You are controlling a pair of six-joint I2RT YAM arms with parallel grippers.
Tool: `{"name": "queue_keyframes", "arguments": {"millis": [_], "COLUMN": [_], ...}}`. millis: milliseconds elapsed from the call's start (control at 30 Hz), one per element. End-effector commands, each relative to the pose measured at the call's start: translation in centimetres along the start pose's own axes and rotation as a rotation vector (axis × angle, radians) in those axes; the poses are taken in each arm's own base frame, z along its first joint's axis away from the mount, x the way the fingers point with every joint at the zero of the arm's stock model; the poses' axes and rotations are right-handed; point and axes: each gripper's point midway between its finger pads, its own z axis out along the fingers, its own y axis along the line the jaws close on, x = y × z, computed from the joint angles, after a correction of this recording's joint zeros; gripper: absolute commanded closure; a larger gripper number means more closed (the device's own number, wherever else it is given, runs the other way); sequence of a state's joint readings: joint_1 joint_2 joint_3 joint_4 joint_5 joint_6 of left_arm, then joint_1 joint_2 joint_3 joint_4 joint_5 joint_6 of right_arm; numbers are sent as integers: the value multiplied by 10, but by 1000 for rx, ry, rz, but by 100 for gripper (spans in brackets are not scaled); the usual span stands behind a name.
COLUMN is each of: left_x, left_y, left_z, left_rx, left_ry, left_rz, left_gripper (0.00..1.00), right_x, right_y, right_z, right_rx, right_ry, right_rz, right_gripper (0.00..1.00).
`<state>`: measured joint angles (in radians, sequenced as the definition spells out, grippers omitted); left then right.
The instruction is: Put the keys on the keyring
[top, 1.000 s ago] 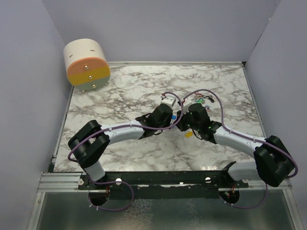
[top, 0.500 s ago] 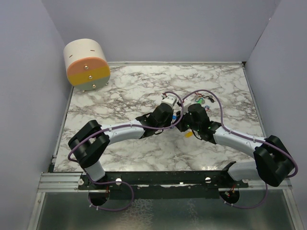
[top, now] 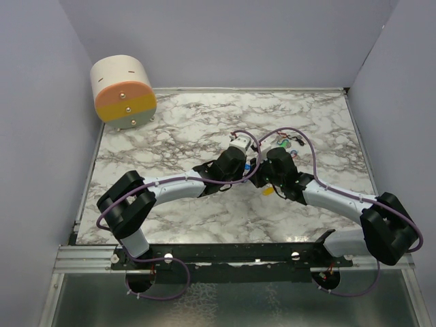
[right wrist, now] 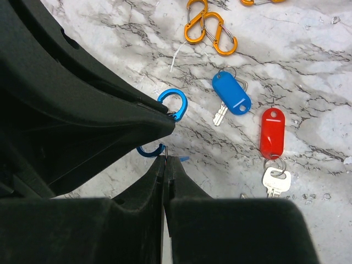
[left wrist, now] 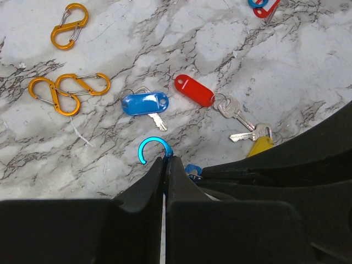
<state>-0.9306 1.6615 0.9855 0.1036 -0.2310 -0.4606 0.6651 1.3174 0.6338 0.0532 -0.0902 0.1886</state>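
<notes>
A beige drum with orange-and-grey face (top: 124, 92) sits at the marble counter's (top: 170, 129) far left corner; orange figure-eight clips (left wrist: 70, 26) lie mid-counter.

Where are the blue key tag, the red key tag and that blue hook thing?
blue key tag (left wrist: 144, 103): left wrist view, middle of the plastic tag.
red key tag (left wrist: 193, 91): left wrist view, middle of the plastic tag.
blue clip (left wrist: 141, 149): left wrist view, left curve of its open loop.

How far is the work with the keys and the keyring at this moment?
Done: nothing yet; no key shows on the blue clip. In hand: left claw and right claw are both shut on that clip. Remaining: the blue-tagged key, red-tagged key and yellow-tagged key lie on the marble table, to be threaded.
</notes>
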Motion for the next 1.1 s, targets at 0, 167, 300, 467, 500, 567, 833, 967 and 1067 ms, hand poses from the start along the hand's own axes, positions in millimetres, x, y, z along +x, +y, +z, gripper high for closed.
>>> {"name": "queue_keyframes", "arguments": {"millis": [0,167,300,467,500,567,833,967,1067], "left_x": [-8,-4,-1,1,1,0,-7,-8,-9], "left_y": [-14,-12,-11,-10,-9,-9,-11,-11,-11], "left_z": [-1,-2,-4,-8,-7,-7,-5,-4,-3], "left_rx": [57,56,56,54,53,50,47,45,43], "left_ry": [-20,-12,-8,-7,-9,-13,-25,-26,-29], "left_rz": [-4,-4,-3,-6,-6,-5,0,4,6], "left_gripper": [100,100,100,100,100,100,100,100,100], "right_x": [-8,-9,-9,-10,-10,-10,-8,-8,-7], "right_y": [4,2,2,2,3,5,9,10,11], "right_z": [0,-1,-2,-3,-2,-2,-3,-4,-5], "right_rx": [-7,2,8,4,-2,-10,-38,-44,-53], "right_ry": [-38,-46,-45,-51,-49,-47,-44,-45,-49], "right_rz": [-12,-10,-5,-2,-4,-8,-23,-29,-32], "right_gripper": [99,99,99,99,99,99,99,99,99]}}
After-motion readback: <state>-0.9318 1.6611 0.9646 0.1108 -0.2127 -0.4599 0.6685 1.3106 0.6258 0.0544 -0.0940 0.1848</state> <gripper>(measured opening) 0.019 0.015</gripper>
